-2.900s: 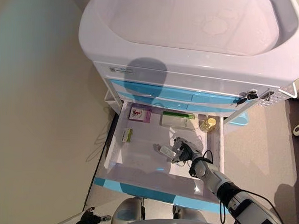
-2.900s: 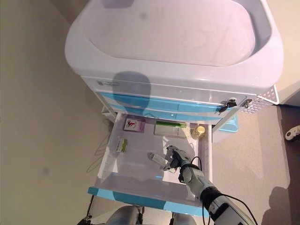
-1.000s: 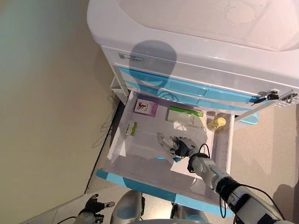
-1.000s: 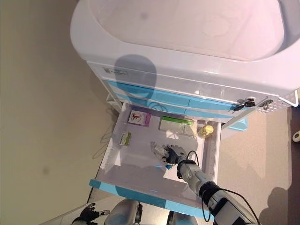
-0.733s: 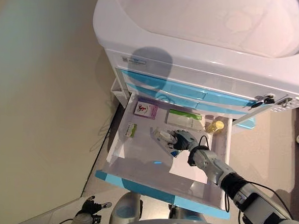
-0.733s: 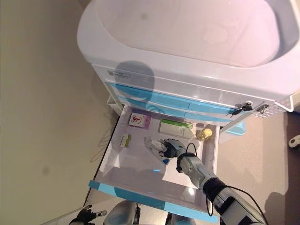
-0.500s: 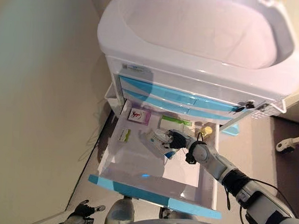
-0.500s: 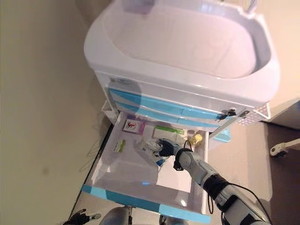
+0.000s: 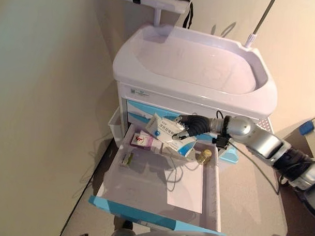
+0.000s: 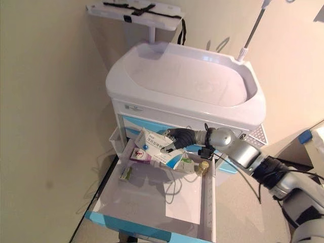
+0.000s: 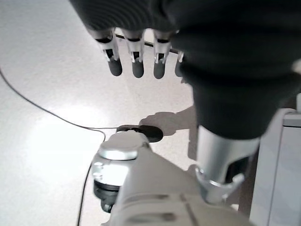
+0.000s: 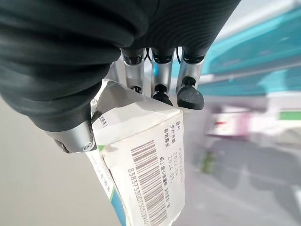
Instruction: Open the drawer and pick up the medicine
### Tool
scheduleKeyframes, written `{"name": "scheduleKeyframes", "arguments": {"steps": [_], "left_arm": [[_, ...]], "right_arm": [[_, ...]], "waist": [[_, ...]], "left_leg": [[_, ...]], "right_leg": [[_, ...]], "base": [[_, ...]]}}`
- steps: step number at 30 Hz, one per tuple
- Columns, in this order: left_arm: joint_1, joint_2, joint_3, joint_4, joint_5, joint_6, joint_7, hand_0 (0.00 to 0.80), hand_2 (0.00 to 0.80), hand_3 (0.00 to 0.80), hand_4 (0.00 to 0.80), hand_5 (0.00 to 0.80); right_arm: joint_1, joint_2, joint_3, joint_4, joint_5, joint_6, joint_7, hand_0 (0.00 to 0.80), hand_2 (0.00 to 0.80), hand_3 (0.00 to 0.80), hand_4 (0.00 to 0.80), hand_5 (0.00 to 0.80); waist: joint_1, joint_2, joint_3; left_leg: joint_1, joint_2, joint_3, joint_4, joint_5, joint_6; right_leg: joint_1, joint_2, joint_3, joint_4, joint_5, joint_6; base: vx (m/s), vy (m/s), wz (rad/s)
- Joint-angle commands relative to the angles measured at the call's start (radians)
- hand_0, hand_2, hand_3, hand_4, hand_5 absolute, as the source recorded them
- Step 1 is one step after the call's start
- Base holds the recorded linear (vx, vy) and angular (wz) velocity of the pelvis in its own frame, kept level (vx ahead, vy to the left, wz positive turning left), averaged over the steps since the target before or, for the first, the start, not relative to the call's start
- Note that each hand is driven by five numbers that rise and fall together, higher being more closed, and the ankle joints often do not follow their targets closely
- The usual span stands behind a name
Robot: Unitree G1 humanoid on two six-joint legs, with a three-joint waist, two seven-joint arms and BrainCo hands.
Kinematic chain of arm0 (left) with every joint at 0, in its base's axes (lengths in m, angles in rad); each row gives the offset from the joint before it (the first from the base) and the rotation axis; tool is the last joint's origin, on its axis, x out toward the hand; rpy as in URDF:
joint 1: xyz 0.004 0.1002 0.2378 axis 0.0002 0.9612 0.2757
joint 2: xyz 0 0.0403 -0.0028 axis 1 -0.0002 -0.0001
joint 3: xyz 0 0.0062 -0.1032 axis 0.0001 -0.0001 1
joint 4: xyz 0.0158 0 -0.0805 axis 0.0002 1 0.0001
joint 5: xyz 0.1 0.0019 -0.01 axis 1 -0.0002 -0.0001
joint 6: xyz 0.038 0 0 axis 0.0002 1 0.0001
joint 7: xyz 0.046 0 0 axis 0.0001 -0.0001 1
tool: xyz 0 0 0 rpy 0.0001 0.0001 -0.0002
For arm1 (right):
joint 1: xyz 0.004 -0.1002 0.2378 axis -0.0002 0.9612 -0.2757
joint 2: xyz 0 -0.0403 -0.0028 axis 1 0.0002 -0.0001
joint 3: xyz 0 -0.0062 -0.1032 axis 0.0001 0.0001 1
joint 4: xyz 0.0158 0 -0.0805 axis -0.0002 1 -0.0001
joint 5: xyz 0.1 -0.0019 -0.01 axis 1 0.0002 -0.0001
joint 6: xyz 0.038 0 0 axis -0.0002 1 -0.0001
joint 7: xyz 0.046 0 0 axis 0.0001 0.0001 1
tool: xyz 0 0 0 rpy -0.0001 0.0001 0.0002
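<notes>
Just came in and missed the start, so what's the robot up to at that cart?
The bottom drawer of the white and blue cart is pulled open. The right hand is curled round a white and blue medicine box and holds it above the drawer's back end. In the drawer lie a pink box, a small green packet, a yellow-capped bottle and a sheet of paper. The left hand hangs idle over the floor, fingers relaxed.
</notes>
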Motion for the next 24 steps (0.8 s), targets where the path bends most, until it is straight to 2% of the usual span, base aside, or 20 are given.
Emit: {"name": "scheduleKeyframes", "arguments": {"steps": [1,4,8,16,17,21,24], "left_arm": [[-0.029,0.008,0.004,0.076,0.009,-0.006,-0.009,0.0,0.0,0.0,0.0,0.0],[-0.004,-0.008,0.008,0.092,0.015,-0.001,-0.013,0.0,0.0,0.0,0.0,0.0],[0.012,-0.017,-0.002,0.098,0.013,-0.003,-0.015,0.0,0.0,0.0,0.0,0.0],[0.014,-0.015,-0.034,0.09,-0.019,-0.007,-0.004,0.0,0.0,0.0,0.0,0.0],[0.013,-0.011,-0.042,0.091,-0.027,-0.007,-0.002,0.0,0.0,0.0,0.0,0.0],[0.012,-0.005,-0.053,0.096,-0.042,-0.006,0.004,0.0,0.0,0.0,0.0,0.0],[0.014,0.003,-0.064,0.102,-0.063,-0.004,0.006,0.0,0.0,0.0,0.0,0.0]], "right_arm": [[-0.058,-0.027,-0.012,-0.018,0.144,-0.041,-0.016,0.8,0.8,0.8,0.8,0.8],[-0.062,-0.121,-0.084,-0.028,0.211,-0.079,-0.048,0.8,0.8,0.8,0.8,0.8],[-0.068,-0.158,-0.149,0.039,0.212,-0.109,-0.096,0.8,0.8,0.8,0.8,0.8],[-0.139,-0.147,-0.214,0.256,0.158,-0.151,-0.221,0.8,0.8,0.8,0.8,0.8],[-0.179,-0.127,-0.221,0.343,0.139,-0.162,-0.26,0.8,0.8,0.8,0.8,0.8],[-0.251,-0.1,-0.208,0.454,0.11,-0.166,-0.304,0.8,0.8,0.8,0.8,0.8],[-0.371,-0.053,-0.167,0.646,0.04,-0.152,-0.353,0.8,0.8,0.8,0.8,0.8]], "waist": [[0.033,-0.023,-0.02],[0.027,-0.026,-0.04],[0.021,-0.024,-0.05],[0.022,-0.024,-0.051],[0.025,-0.025,-0.049],[0.028,-0.026,-0.044],[0.04,-0.03,-0.036]], "left_leg": [[0.008,-0.029,0.0,0.0,-0.036,0.008],[0.02,-0.026,-0.001,0.0,-0.04,0.006],[0.026,-0.026,-0.002,0.0,-0.044,0.006],[0.034,-0.029,-0.008,0.0,-0.051,0.009],[0.032,-0.03,-0.011,0.0,-0.051,0.01],[0.031,-0.032,-0.015,0.0,-0.052,0.011],[0.024,-0.033,-0.02,0.0,-0.05,0.012]], "right_leg": [[-0.038,-0.003,-0.013,0.04,0.02,0.052],[-0.024,-0.003,-0.02,0.039,0.016,0.053],[-0.017,-0.004,-0.025,0.04,0.013,0.053],[-0.008,-0.005,-0.032,0.043,0.008,0.053],[-0.008,-0.006,-0.034,0.044,0.009,0.053],[-0.009,-0.006,-0.037,0.044,0.008,0.053],[-0.011,-0.007,-0.043,0.043,0.009,0.053]], "base": [[0.037,-0.009,-0.02],[0.017,-0.002,0.0],[0.021,-0.001,0.0],[0.012,0.002,0.01],[0.0,0.0,0.0],[0.005,0.002,0.02],[0.006,0.005,0.03]]}}
